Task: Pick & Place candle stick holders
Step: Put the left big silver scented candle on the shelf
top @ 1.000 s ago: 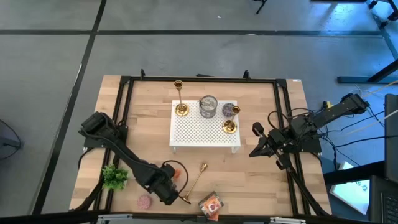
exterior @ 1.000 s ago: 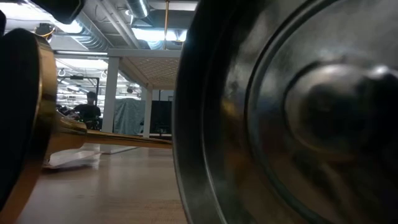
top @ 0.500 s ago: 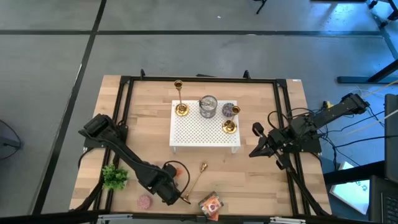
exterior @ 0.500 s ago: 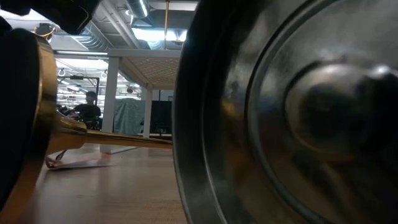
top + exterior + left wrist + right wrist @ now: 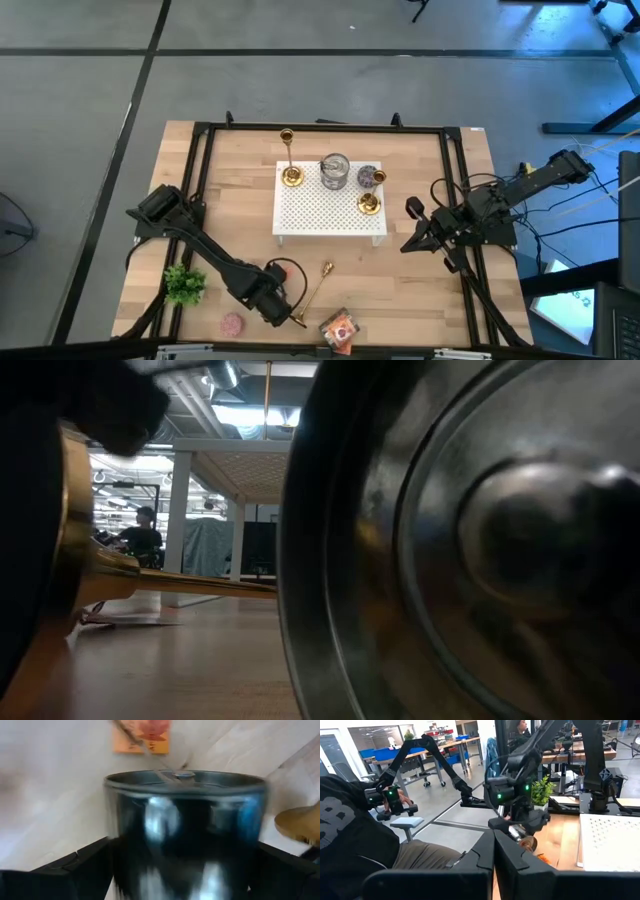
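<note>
silver tin close up, brass candle stick holder lying left

Two matte black jointed arms, green lights glowing on the left claw

Your left gripper works the crowded near edge: a lying gold candle stick holder just right of it, an orange packet beyond, a small green plant and pink round candle to its left. Bare wood between that cluster and the white perforated tray gives you passage.
</note>
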